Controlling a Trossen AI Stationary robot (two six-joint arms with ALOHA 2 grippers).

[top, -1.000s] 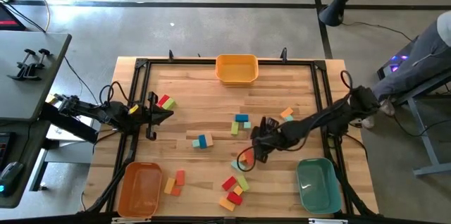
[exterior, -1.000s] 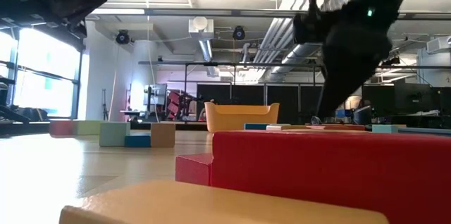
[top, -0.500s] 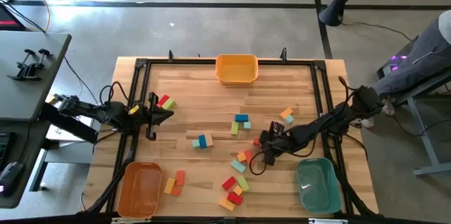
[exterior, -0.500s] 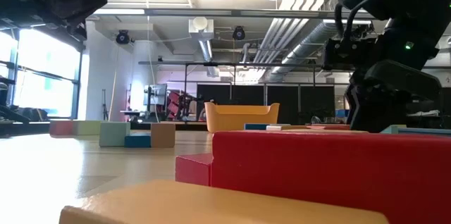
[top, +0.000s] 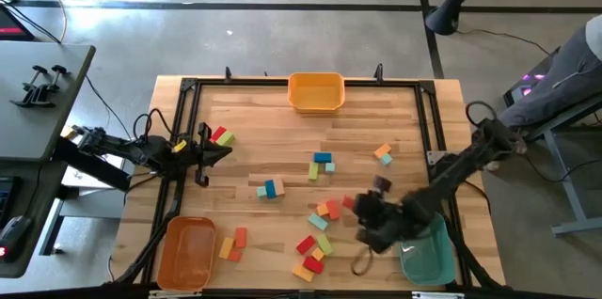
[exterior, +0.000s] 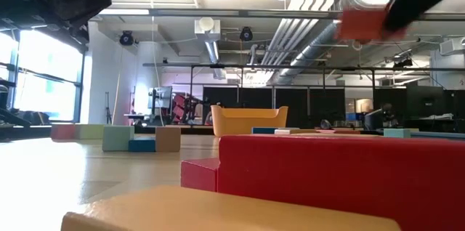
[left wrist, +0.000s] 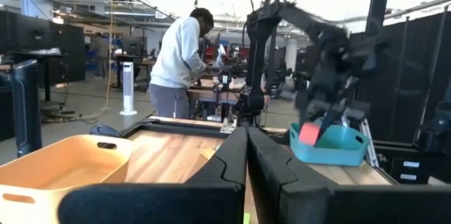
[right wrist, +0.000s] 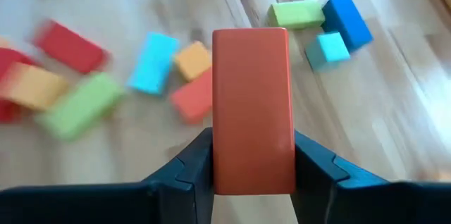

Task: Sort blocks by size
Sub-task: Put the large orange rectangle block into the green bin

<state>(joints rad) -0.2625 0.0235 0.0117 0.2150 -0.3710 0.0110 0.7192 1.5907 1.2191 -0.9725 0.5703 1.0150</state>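
Right gripper (right wrist: 252, 164) raised with jaws clamped, left gripper (left wrist: 246, 157) closed and level at the table's left side

We find no readable txt, labels, brand marks or nos. in any view. Blocks (right wrist: 254, 111) and bins (top: 316, 91) look plain, w/ no print we can make out; room bkgd is too far off to read.

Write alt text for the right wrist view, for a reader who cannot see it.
The right end effector clamps a long red-orange block upright between its dark fingers, held above the wooden table. Below lie loose blocks: a green block beside two blue blocks, and a blurred cluster of red, orange, green and light blue blocks.
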